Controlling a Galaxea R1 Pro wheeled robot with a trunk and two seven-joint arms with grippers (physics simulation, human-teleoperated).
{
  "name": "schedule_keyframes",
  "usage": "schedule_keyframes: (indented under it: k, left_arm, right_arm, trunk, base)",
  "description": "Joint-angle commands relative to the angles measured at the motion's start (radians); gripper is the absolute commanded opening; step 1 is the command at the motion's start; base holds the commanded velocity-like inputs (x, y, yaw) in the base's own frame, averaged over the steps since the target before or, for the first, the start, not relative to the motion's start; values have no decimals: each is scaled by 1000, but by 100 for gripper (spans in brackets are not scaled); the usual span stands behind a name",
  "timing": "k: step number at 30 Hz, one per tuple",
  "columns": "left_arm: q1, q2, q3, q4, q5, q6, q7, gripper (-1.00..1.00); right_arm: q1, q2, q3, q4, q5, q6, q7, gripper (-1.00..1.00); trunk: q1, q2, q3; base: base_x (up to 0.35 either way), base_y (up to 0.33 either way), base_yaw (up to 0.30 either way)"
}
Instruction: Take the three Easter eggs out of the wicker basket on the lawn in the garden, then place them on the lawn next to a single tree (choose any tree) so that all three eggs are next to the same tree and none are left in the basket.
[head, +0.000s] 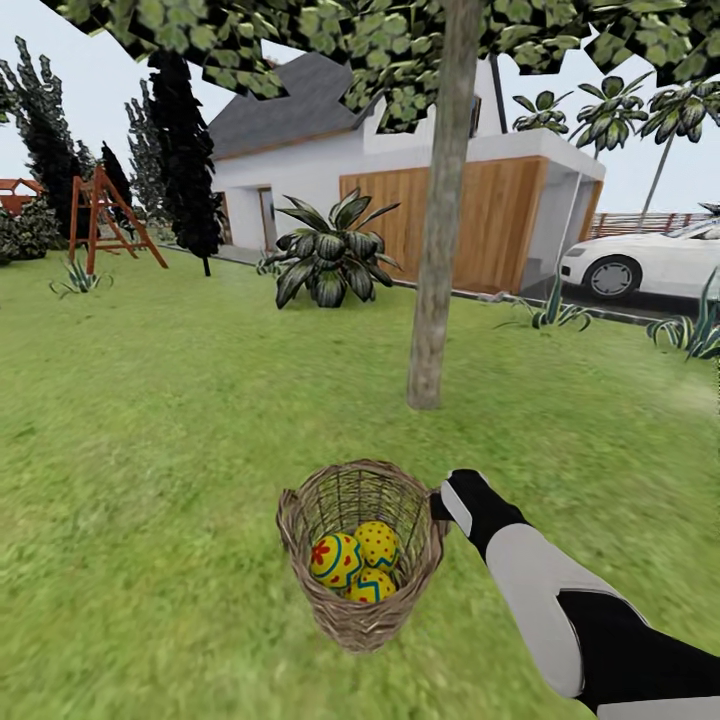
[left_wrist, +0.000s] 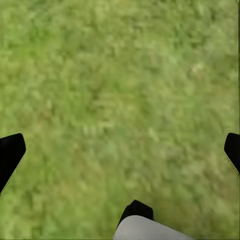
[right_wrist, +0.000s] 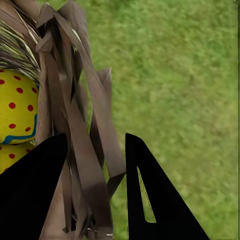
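All three eggs (head: 357, 562) are in the basket (head: 362, 620), which my right gripper holds up over the lawn (head: 150, 420) at about 6 o'clock from the tree (head: 435, 250); by my reckoning nothing is delivered yet and every egg has still to go to the trunk's foot. My right gripper (right_wrist: 95, 190) sits at the basket's rim at 3 o'clock, its two dark fingers (right_wrist: 150, 200) straddling the woven wall, one inside and one outside, closed to a narrow gap around the wicker strips. The wall runs between my jaws, and a red-dotted yellow egg (right_wrist: 15, 107) lies just beyond the inner finger. My left gripper (left_wrist: 120, 150) hangs over bare grass, fingers spread wide, gripping nothing.
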Motion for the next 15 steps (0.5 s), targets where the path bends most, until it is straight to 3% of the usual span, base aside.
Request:
schedule_keyframes:
  k: [1,15]
  left_arm:
    - [0,0,0,-1,10,-1,-4,100]
    - [0,-2,-2,-2,10,-1,-4,100]
  right_arm:
    - [-1,1,-10,-2,-12,0,-4,-100]
    - [1,1,-9,-3,-12,0,-3,-100]
  trunk:
    - [1,-1,-1]
    - [1,-1,-1]
  base:
    - [310,186,-48]
    - [295,169,-4]
